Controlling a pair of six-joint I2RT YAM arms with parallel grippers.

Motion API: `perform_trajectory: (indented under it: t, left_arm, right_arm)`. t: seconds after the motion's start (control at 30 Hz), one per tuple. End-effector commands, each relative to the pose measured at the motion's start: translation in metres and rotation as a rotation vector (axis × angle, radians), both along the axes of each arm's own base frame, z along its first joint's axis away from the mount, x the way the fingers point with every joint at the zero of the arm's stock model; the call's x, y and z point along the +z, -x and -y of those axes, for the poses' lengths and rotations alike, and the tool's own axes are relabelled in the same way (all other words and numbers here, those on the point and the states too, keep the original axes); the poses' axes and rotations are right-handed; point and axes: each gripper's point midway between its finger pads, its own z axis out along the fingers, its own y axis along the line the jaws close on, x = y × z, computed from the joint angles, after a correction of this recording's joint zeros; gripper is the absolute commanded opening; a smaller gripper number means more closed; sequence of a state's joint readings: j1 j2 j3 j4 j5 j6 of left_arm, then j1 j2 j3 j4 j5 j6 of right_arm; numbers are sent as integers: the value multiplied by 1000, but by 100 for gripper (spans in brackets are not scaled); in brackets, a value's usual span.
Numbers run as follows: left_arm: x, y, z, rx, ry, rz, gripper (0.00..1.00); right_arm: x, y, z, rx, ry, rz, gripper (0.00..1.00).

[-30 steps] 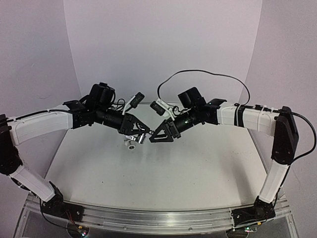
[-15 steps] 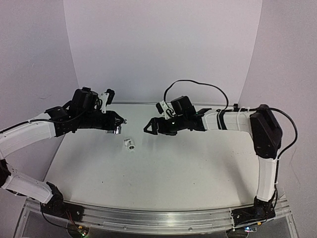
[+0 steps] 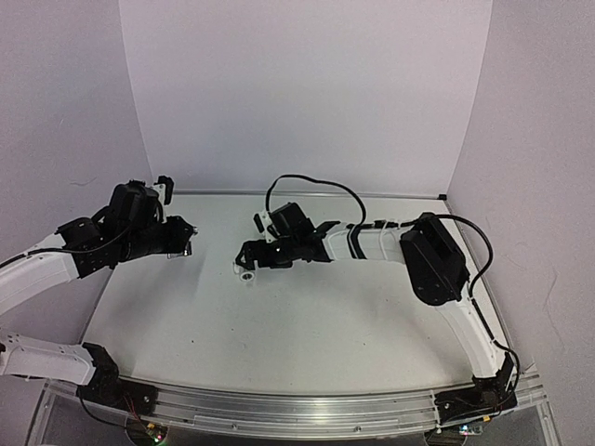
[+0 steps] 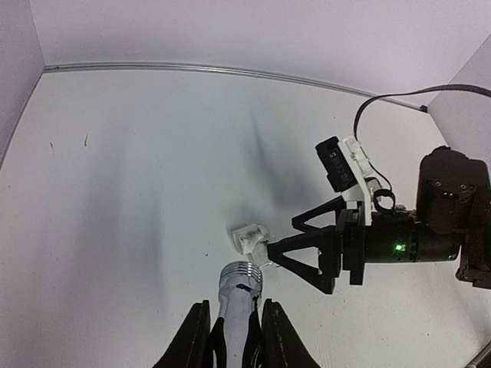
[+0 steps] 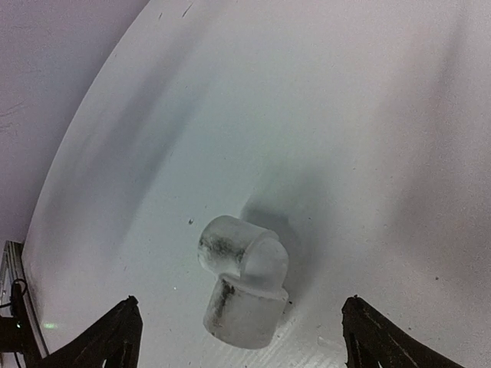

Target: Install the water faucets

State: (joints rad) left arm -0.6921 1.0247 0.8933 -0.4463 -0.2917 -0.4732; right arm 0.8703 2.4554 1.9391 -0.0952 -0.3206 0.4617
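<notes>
- While clamped on the small shiny silver metal faucet [image 4: 239,287], the left gripper [image 4: 234,341] hangs above the white table's [image 3: 307,325] left side.
- The right gripper [image 5: 239,330], fingers apart, faces the white plastic elbow fitting [image 5: 242,280] lying mid-table.

**My tally: one tap, one elbow, two arms**

I count one water faucet [image 4: 239,291], a single small shiny silver piece. There is one white elbow fitting [image 3: 246,271], the same lone part in all three views, with two open ends. I have two arms, the left arm [image 3: 46,269] and the right arm [image 3: 437,265]. They carry two sets of jaws, the left jaws and the right jaws, each with two fingers [image 5: 115,341]. One counter [image 3: 307,325] carries the loose part. One black cable [image 3: 316,183] loops above my right arm. Three pale walls [image 3: 307,93] stand around the counter. One metal rail [image 3: 297,409] lies along its near edge, with two arm bases [image 3: 98,381] on it.
</notes>
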Motion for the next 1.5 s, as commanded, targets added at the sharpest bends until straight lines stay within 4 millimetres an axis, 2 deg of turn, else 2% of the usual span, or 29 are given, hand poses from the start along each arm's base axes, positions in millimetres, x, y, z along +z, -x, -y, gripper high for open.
perform_trajectory:
  t: [0.0,0.13,0.23,0.43,0.57,0.93,1.03,1.17,1.2,1.3,1.33,1.4,1.47]
  left_arm:
    - [17,-4,-9,49,24,58,0]
    - [16,-4,-6,36,27,51,0]
    - [15,-4,-6,38,27,49,0]
    - [20,-7,-4,35,30,54,0]
    - [26,-8,2,19,45,55,0]
    - [27,-15,11,1,44,45,0]
    - [25,-18,12,6,42,42,0]
    - [19,-22,17,-3,33,33,0]
    - [18,-23,18,-7,32,33,0]
    - [15,-27,22,-14,29,31,0]
    - [14,-29,23,-16,29,29,0]
    - [13,-31,26,-22,34,28,0]
    - [11,-34,31,-29,42,24,0]
  right_arm:
    - [-7,-15,-10,0,41,56,89]
    - [-19,-14,-16,5,89,81,88]
    - [-28,-15,-15,-6,146,104,83]
    - [-29,-11,-21,-7,212,148,85]
    - [-39,-5,-24,0,262,180,83]
    - [-34,8,-17,32,281,171,46]
    - [-29,18,-1,25,298,150,42]
    - [-15,39,32,16,312,145,42]
    - [-4,44,40,12,303,155,42]
    - [-1,67,72,27,328,137,42]
    - [-6,77,84,42,342,118,42]
    - [-3,92,99,51,343,95,42]
    - [-8,108,117,56,355,54,42]
